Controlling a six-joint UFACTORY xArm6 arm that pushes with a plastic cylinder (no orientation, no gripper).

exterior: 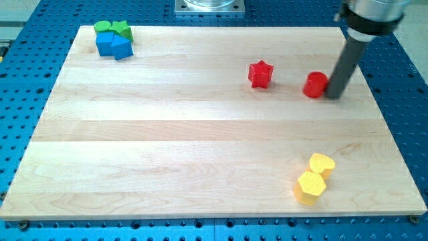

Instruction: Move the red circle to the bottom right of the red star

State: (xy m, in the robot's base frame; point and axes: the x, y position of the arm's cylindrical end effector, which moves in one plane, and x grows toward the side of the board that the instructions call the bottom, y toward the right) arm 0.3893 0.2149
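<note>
resting my tip (332, 95) on the wooden board (200, 154), i press it against the right side of the red circle (314, 85). the rod is bare and holds nothing. the circle sits just right of the red star (261, 73), slightly nearer. no writing is readable anywhere.

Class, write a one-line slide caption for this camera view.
My tip touches the red circle on its right side, with the red star apart to the view's left.
</note>
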